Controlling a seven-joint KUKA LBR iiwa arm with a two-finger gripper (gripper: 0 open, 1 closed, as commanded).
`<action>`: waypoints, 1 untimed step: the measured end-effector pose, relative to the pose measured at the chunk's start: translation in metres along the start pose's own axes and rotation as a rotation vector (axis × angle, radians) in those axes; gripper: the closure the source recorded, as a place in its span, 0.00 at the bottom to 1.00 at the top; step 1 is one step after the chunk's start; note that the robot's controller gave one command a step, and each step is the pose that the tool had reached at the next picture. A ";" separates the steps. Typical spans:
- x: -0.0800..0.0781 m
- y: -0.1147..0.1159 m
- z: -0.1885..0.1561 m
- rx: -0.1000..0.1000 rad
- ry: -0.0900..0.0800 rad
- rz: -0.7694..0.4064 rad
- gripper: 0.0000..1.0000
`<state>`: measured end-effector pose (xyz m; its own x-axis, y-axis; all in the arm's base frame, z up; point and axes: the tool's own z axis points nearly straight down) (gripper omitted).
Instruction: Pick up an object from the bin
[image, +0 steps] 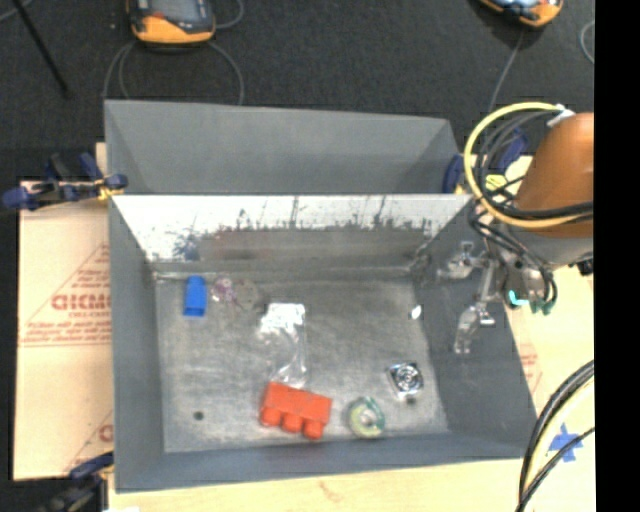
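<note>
Step in hand: approach. The end effector (468, 338) hangs over the right sloping wall of the bin (280, 150), above the floor and not down among the things.
End effector state: it cannot be told from this view whether it is released or clenched; no object can be made out in its grip.
Nearest candidate: a small shiny metal round piece (405, 378) on the bin floor, to the right of the middle and toward the front. It lies below and to the left of the end effector, apart from it.
Other things close by: a greenish-yellow ring (366, 418) near the front edge, just left of the metal piece, and a red studded block (295, 410) further left along the front.
Further off: a crumpled clear plastic piece (283, 335) near the middle, and a blue block (195, 296) at the back left, well apart from the end effector.
Task progress: judged early; everything rests on the bin floor and nothing is lifted.
Next move calls for: travelling left off the sloping wall until the end effector stands above one chosen thing, then a straight descent to the floor.
Point of care: the metal piece lies near the foot of the right wall, so the descent needs room on that side.
</note>
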<state>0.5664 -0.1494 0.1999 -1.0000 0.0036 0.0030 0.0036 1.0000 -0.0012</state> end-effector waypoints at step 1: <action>0.032 0.008 0.127 0.003 -0.014 -0.135 0.00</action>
<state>0.5344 -0.1416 0.0727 -0.9913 -0.1313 -0.0104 -0.1312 0.9913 -0.0045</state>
